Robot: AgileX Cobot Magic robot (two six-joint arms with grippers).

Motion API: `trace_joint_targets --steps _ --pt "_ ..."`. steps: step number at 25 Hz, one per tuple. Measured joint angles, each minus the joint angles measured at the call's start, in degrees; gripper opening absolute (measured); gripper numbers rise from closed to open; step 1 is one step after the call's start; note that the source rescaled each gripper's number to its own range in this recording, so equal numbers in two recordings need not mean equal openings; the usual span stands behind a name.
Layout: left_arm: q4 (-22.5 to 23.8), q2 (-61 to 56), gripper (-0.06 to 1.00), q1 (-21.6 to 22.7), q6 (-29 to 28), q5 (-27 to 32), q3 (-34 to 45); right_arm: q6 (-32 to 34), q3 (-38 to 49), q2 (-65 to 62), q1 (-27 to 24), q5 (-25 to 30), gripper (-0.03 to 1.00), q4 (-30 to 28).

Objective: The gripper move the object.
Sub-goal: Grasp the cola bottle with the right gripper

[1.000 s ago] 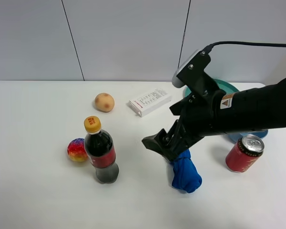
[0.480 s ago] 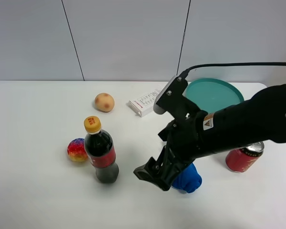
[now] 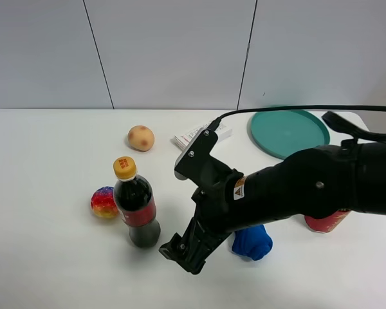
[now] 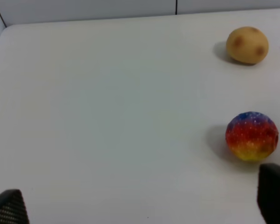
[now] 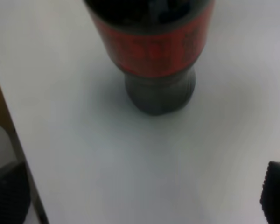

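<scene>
I had the right gripper [image 3: 182, 252] low over the white table [image 3: 45, 257], just beside the base of the cola bottle [image 3: 136, 209] on the side toward the middle of the table. From the high camera I could not tell whether it touched the bottle. In the right wrist view its two black fingertips [image 5: 7, 192] sat at opposite edges of the picture, so the jaws stood wide apart and held nothing. The bottle's dark base and red label [image 5: 154, 51] lay ahead of them.

The bottle stood upright on the left half of the table, its yellow cap [image 3: 124, 167] on top. A rainbow-coloured ball [image 3: 104, 201] sat right against its far-left side. Further back lay a tan, brown-spotted ball [image 3: 141, 138], and a white box [image 3: 198, 134] was partly hidden behind the arm. A teal plate [image 3: 289, 132] rested at the back right. A crumpled blue cloth [image 3: 252, 242] lay under the arm, and a red can [image 3: 323, 223] showed only as a sliver.

The left gripper [image 4: 140, 205] was out of the high camera's sight. Its own camera showed both fingertips [image 4: 273, 196] far apart, with nothing between them.
</scene>
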Motion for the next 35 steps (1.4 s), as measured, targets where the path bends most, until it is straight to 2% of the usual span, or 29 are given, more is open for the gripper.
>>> trace_joint_targets --steps 16,28,35 --pt "0.1 0.0 1.0 0.0 0.0 0.0 0.0 0.0 0.0 3.9 5.0 -14.9 1.0 0.0" --pt "0.1 0.0 1.0 0.0 0.0 0.0 0.0 0.1 0.0 6.3 5.4 -20.6 1.0 -0.3" --pt "0.1 0.0 1.0 0.0 0.0 0.0 0.0 0.7 0.0 9.5 7.4 -25.8 1.0 -0.9"
